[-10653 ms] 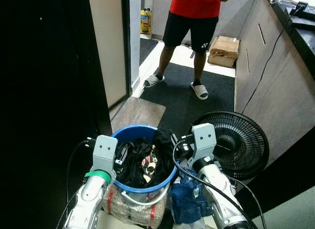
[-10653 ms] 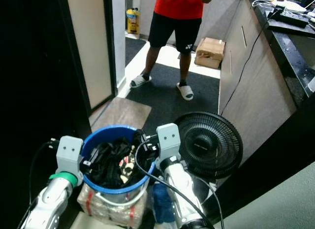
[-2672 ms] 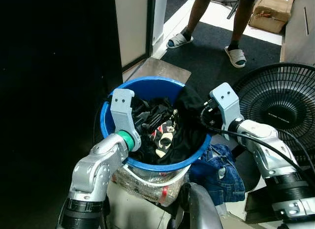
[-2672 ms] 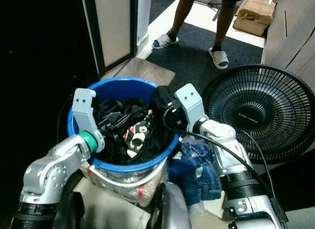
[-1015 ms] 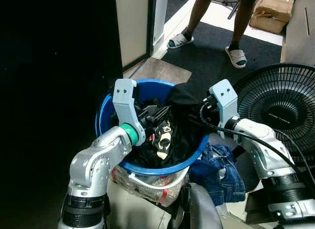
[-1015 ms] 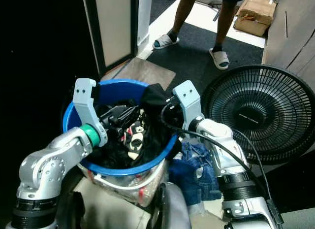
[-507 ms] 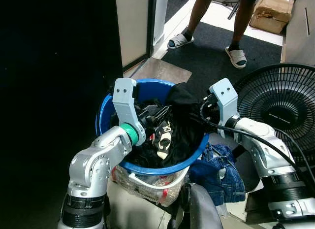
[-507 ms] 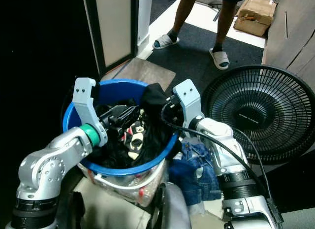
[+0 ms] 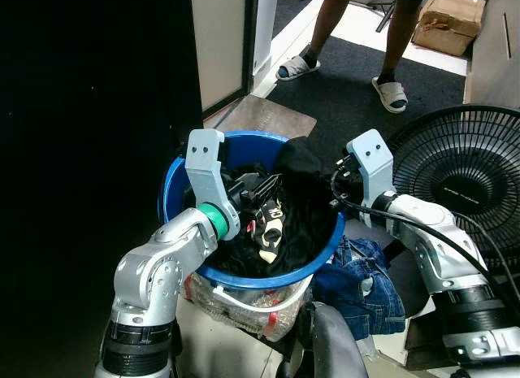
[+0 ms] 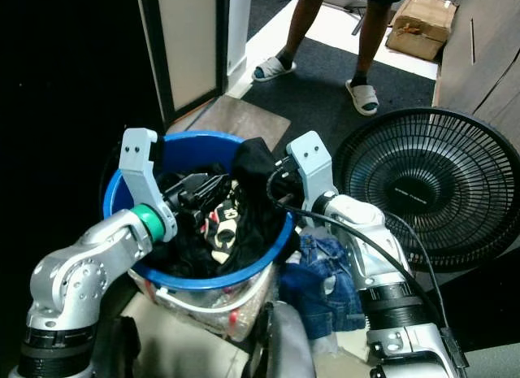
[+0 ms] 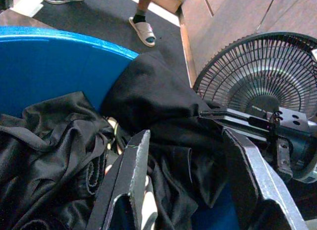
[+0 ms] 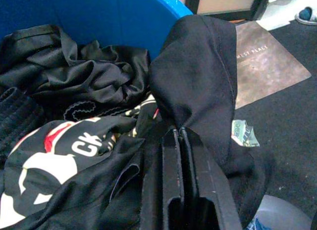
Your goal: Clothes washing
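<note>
Over blue basin, right hand pinches black garment.

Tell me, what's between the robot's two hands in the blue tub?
Dark crumpled clothes lie there, one with a pale print, inside the blue tub. The left eye view shows it.
</note>
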Available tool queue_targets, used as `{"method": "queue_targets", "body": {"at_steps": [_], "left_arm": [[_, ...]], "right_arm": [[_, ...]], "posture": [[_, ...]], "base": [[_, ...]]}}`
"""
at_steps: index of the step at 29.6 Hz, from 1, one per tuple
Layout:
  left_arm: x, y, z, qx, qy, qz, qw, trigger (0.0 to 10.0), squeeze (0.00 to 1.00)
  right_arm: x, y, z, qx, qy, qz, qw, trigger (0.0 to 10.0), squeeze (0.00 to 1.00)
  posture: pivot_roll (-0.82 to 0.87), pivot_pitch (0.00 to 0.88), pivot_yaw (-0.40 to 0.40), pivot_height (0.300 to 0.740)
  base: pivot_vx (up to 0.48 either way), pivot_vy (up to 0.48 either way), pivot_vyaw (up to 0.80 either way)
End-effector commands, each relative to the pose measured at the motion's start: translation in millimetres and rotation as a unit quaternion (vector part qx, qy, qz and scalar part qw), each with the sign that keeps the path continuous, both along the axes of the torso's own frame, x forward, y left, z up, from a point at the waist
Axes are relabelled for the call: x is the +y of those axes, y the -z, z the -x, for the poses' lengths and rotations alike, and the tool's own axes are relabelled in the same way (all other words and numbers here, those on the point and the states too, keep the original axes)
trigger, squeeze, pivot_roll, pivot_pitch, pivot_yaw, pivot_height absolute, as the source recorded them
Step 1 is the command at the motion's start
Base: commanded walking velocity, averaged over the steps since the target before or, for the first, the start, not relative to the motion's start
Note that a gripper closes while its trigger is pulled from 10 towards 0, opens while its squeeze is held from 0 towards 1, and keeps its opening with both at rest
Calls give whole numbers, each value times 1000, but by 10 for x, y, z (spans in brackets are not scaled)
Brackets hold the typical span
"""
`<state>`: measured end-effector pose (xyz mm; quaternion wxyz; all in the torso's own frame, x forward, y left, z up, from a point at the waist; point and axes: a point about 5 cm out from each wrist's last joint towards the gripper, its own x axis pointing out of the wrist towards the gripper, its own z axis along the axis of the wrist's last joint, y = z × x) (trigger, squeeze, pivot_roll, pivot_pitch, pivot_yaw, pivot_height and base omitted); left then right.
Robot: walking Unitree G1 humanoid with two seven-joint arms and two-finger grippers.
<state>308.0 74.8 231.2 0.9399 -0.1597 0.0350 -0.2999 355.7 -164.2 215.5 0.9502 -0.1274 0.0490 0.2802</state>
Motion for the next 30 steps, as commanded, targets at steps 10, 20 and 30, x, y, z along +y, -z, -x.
{"method": "queue_targets", "body": {"at_steps": [10, 20, 30], "left_arm": [[-5, 3, 19, 2, 2, -2, 1000, 10000, 0], [1, 3, 8, 1, -2, -3, 1000, 10000, 0], [-47, -6, -41, -2, 11, -5, 1000, 10000, 0]], "right_arm": [[-43, -26, 37, -13, 10, -39, 999, 0, 0], [-110, -1149, 249, -348, 101, -172, 916, 10000, 0], [-154, -2169, 548, -537, 112, -160, 821, 10000, 0]], "posture": [[65, 237, -9, 561], [69, 218, -2, 561], [36, 198, 19, 561]], "base": [[0, 0, 0], [0, 0, 0], [0, 0, 0]]}}
